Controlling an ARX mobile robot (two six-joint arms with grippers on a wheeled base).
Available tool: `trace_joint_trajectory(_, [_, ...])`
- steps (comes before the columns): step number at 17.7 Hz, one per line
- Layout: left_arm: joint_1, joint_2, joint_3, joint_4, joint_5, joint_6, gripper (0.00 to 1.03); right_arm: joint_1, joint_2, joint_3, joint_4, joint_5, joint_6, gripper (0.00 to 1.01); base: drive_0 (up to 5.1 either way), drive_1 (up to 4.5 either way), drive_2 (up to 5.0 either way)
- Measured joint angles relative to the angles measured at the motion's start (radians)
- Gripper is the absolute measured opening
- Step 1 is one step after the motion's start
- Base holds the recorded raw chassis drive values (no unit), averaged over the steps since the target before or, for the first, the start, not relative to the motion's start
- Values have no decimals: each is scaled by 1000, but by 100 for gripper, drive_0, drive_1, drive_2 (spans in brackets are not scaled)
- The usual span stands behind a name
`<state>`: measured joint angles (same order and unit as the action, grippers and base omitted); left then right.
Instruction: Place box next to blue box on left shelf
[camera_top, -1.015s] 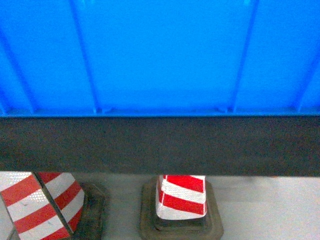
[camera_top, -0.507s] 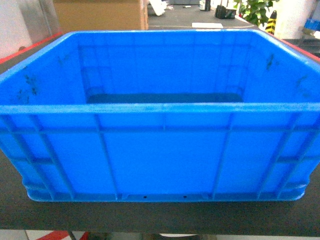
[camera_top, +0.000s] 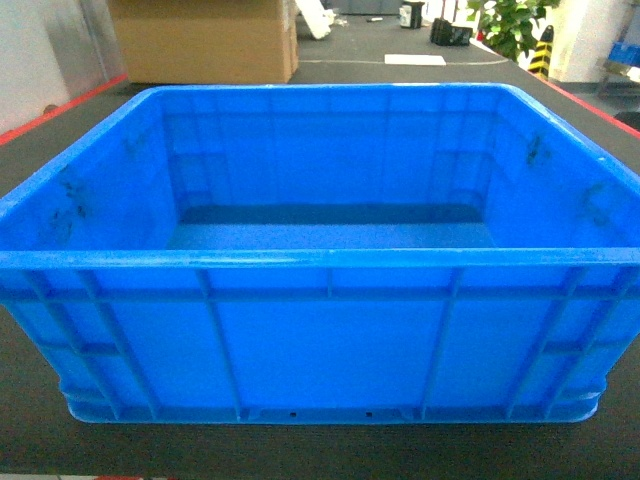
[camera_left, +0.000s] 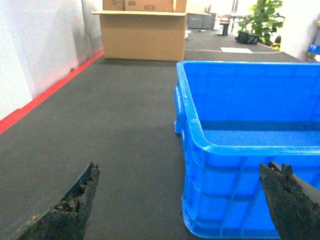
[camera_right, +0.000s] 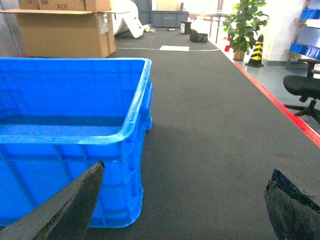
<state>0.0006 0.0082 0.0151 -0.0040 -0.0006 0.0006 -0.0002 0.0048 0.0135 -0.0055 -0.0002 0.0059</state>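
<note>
Head view: box (camera_top: 320, 340) fills the centre and lower frame, resting on the dark desk (camera_top: 320, 450). Against 0.5 s ago the box sits lower and its floor shows more; against 1.0 s ago, only its ribbed wall showed above striped cones. Cardboard carton (camera_top: 205, 40) upper left.

Left hand (camera_left: 185, 200): released, fingers wide apart, near corner of the box between them at lower right, no contact seen.

Right hand (camera_right: 185, 200): released, spread wide, box corner at lower left, bare desk between the fingers.
</note>
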Motion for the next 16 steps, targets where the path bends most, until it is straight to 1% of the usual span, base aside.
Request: trace_joint_trajectory(16, [0,0,0,0,0,0,98,0,0,0,0,0,0,98,0,0,0])
